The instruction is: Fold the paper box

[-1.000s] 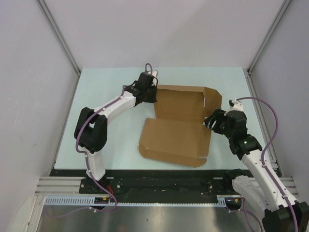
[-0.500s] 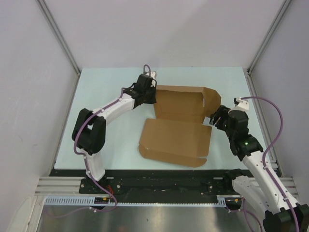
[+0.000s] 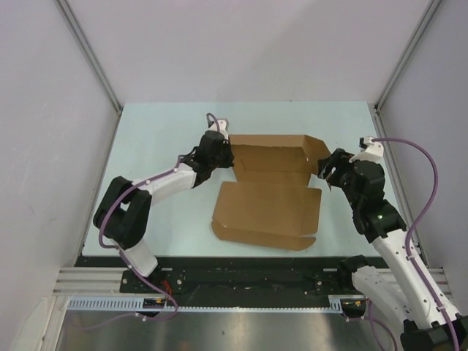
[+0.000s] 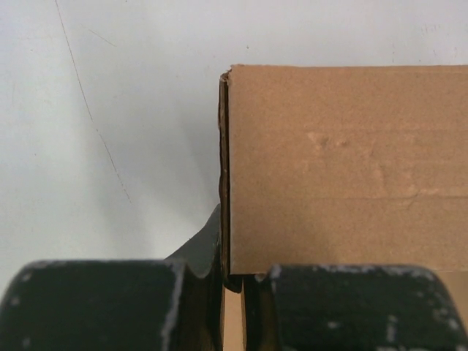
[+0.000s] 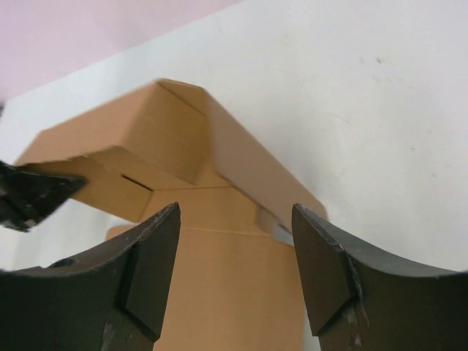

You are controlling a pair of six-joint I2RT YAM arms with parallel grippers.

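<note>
— Where is the paper box found?
— At the centre of the top view, on the pale table, its lid flap laid flat toward the bottom.
— And the grippers?
— Its left wall is pinched by the left gripper. The right gripper is held spread at its right end.

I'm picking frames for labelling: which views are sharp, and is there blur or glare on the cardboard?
Top view: even light, no glare, box crisp with faint shadows. Left wrist view: cardboard grain sharp, scratches on the table clear. Right wrist view: the box's upper edges look smeared, a soft shadow under its flap.
</note>
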